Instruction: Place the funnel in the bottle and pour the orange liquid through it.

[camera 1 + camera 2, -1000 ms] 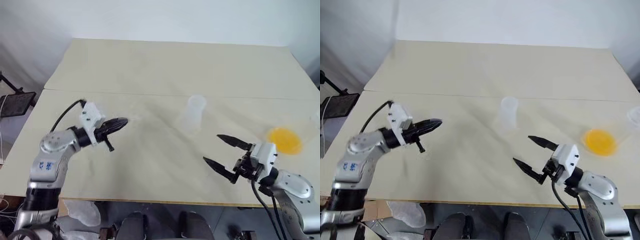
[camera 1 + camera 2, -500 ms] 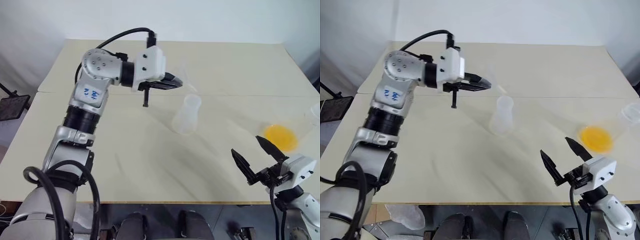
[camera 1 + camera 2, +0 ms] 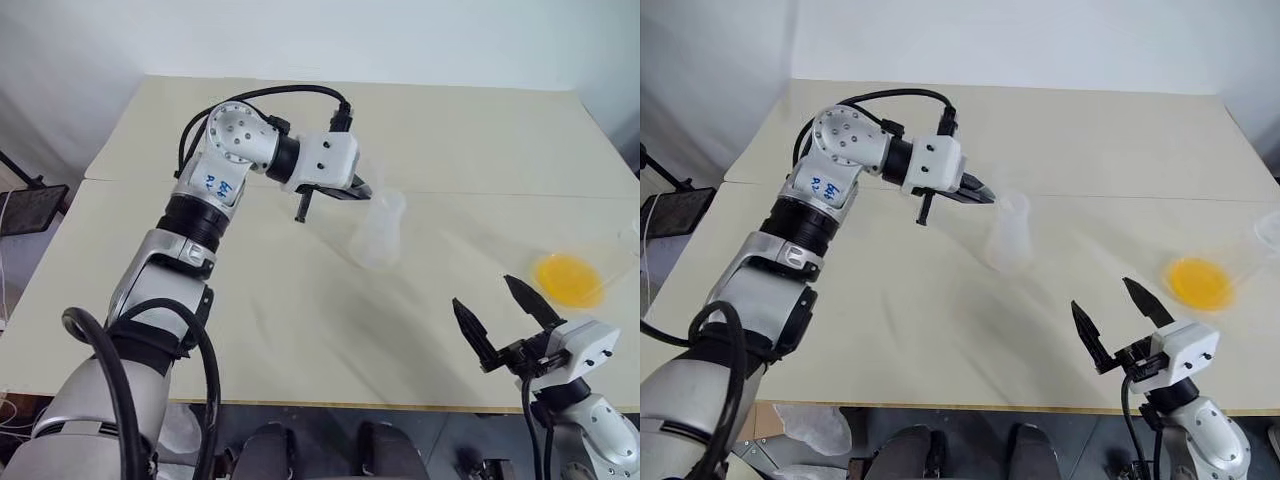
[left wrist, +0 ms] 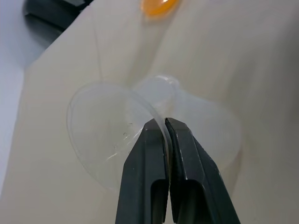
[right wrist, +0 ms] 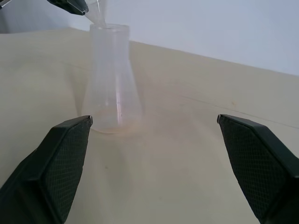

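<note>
While the funnel (image 4: pixel 107 135) hangs pinched by its rim in the left pincer (image 4: pixel 163 127), its clear cone sits right at the mouth of the bottle (image 3: pixel 384 230) — whether the stem is inside the neck, cannot tell. The left pincer's two black fingers (image 4: pixel 145 154) are clamped together on the thin plastic rim, arm reaching in from the left side across the worktop (image 3: pixel 300 330). The bottle stands upright near the middle of the worktop, frosted, widening toward its base, with nothing orange visible inside it. The orange liquid (image 3: pixel 568 279) shows as a bright patch well off to the right, near the worktop's right edge, in a clear container whose outline is hard to make out. The right pincer (image 3: pixel 497 319) hovers at the near right edge of the worktop — fingers spread wide, gripping nothing, pointing toward the bottle, well apart from it and from the orange patch.
</note>
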You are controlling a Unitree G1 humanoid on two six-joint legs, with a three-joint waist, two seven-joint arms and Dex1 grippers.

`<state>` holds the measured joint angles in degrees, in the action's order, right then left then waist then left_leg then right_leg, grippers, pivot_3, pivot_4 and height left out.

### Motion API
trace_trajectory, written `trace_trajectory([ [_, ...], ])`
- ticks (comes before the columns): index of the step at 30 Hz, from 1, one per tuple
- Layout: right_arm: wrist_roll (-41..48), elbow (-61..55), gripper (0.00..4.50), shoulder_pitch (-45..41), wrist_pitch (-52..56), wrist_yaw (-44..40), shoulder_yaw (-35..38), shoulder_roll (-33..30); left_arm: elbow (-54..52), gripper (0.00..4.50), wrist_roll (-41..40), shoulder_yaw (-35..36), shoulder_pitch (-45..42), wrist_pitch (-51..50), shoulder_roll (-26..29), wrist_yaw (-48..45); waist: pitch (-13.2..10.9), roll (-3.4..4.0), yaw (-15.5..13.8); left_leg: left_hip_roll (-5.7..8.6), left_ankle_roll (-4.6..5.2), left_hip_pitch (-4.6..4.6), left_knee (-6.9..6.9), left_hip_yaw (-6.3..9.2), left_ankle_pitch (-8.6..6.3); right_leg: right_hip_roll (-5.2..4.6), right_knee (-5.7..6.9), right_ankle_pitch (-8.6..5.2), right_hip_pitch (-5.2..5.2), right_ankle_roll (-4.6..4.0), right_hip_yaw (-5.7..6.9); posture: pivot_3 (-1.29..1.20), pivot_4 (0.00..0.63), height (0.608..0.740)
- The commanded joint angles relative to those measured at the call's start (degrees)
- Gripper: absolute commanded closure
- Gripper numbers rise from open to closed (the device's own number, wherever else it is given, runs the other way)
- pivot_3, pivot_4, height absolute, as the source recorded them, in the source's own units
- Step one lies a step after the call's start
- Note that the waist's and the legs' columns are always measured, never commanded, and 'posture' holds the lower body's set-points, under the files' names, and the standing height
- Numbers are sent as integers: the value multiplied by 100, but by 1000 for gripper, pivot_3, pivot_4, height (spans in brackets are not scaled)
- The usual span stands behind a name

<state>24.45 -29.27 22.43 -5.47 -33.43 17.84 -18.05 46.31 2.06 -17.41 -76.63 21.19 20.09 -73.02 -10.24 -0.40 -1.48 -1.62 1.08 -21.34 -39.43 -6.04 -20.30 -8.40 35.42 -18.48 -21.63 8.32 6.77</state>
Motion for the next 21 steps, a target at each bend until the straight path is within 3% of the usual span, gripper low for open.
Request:
trace_trajectory([
  [1,-14,-257,0,41,-178,113,-101,107,142,3983,-24,74,-319,-93,-179,-42,0,0,2,0,0,0,0,0,0,0,0,0,0,0,0,0,150,740],
  [8,-88,-214,0,41,-259,190,-251,182,172,1817,-306,392,-344,-447,-374,-96,0,0,11,-1,0,0,0,1,0,0,1,0,-1,0,0,0,150,740],
  [13,-6,-82,0,-258,-282,373,-117,187,-308,171,-779,842,167,-1672,-132,-138,1,1,33,-3,0,2,-1,1,0,0,3,0,-2,0,-1,0,150,740],
  [21,599,51,0,-575,-142,847,697,167,-2173,38,-1619,1746,2302,-2601,738,16,2,6,130,-8,0,5,-6,58,0,0,22,0,-4,-1,-3,0,150,740],
])
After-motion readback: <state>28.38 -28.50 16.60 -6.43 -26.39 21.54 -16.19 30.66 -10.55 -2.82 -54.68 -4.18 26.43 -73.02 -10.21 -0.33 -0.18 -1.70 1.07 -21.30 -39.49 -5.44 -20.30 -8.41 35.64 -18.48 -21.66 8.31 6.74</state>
